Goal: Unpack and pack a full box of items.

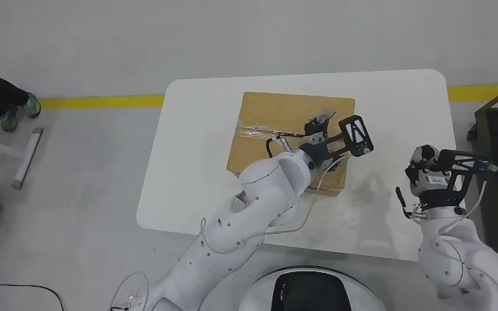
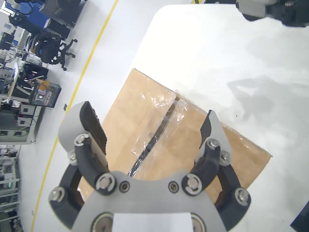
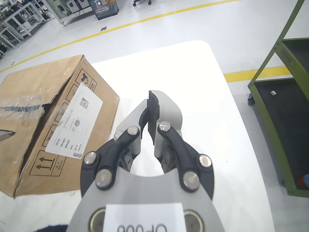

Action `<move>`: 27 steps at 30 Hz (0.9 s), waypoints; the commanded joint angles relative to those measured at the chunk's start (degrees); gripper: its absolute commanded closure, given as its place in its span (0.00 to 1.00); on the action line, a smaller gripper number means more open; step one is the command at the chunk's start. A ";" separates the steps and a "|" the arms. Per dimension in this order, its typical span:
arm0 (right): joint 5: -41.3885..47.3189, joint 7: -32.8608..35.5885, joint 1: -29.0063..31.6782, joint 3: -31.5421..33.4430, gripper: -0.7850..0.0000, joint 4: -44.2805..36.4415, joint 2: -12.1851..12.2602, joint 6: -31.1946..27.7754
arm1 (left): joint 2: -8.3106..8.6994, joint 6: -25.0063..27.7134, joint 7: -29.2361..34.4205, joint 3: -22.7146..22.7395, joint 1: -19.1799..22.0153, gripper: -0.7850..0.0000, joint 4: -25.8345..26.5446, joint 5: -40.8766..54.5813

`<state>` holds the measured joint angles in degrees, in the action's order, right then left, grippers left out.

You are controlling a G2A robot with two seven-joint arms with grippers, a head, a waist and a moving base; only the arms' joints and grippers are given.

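White table (image 1: 405,132), box (image 1: 280,117) near far edge — left fingers (image 2: 93,126) spread above, right fingers (image 3: 153,111) clenched.

The cardboard box (image 3: 29,102) carries print on one side wall. A white shipping label (image 3: 74,126) is stuck there, with a square code near one corner, a round mark lower down and rows of print too small to read. Around it, printed in black on the cardboard, are framed handling signs: a pair of arrows (image 3: 44,161) with a short caption beneath, and another sign (image 3: 85,79) near the top edge. A white tag (image 3: 142,218) on the base plate of the right gripper (image 3: 149,107) bears large dark characters, upside down and cut off at the edge of view. A small plate (image 3: 287,57) on the green cart (image 3: 268,131) has unreadable print
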<state>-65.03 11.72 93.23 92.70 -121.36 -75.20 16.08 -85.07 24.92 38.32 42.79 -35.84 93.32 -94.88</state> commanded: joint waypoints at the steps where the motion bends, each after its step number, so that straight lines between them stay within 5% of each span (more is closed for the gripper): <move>1: -0.04 0.06 -0.04 -0.12 1.00 0.06 -0.04 -0.03 | 0.07 1.14 0.27 -0.30 -0.41 0.00 -0.19 -1.60; 18: -0.52 0.24 0.10 -0.46 1.00 0.71 -0.36 0.07 | -0.91 0.68 -1.91 -0.25 -0.83 0.00 -3.15 -5.15; 25: -0.44 0.40 -0.04 -0.64 1.00 0.81 -0.51 0.23 | -1.42 0.90 -2.74 -0.74 -0.38 0.22 -3.82 -7.46; 27: -0.49 0.42 -0.09 -0.69 1.00 0.84 -0.55 0.23 | -1.55 1.01 -2.88 -0.72 -0.34 0.36 -4.04 -7.84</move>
<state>-65.49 12.13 93.16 92.03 -120.53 -75.73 16.31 -86.57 25.87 35.49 42.06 -36.19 89.40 -102.52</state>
